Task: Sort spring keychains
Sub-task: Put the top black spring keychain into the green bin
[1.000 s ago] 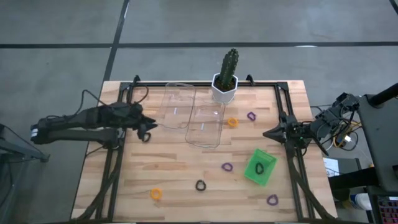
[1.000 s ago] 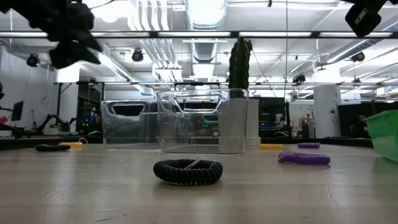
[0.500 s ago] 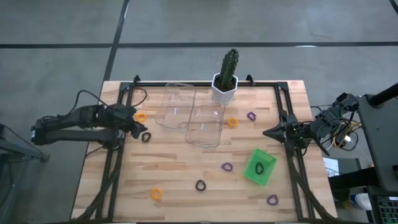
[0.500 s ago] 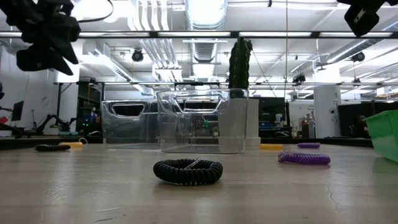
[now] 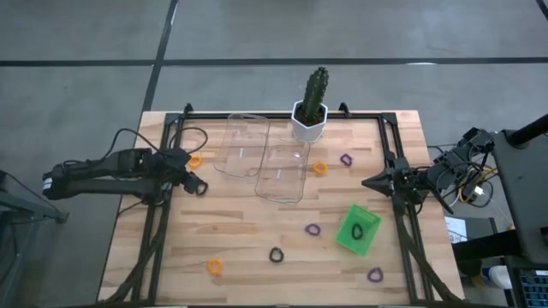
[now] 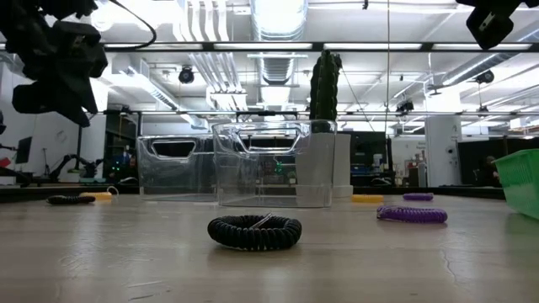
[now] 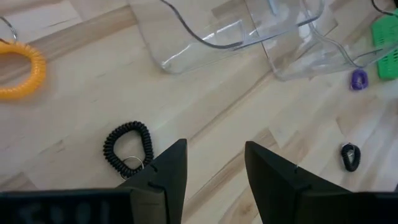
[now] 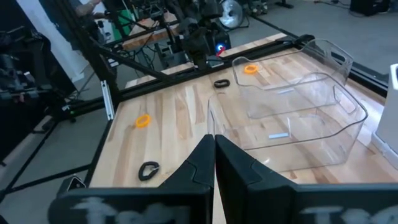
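Left gripper (image 7: 211, 165): jaws parted, empty, above small black coiled spring keychain (image 7: 129, 147) lying near orange coiled keychain (image 7: 22, 66). Advised: centre over coil, descend square, pinch one side. Right gripper (image 8: 214, 155): closed, parked at table's right edge

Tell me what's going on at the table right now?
The left tool hangs open over the table's left edge, holding nothing, next to a black keychain and an orange keychain lying on the wood. The right tool waits shut at the right edge. One black keychain lies in the green tray; both clear trays look empty, and other keychains lie scattered.
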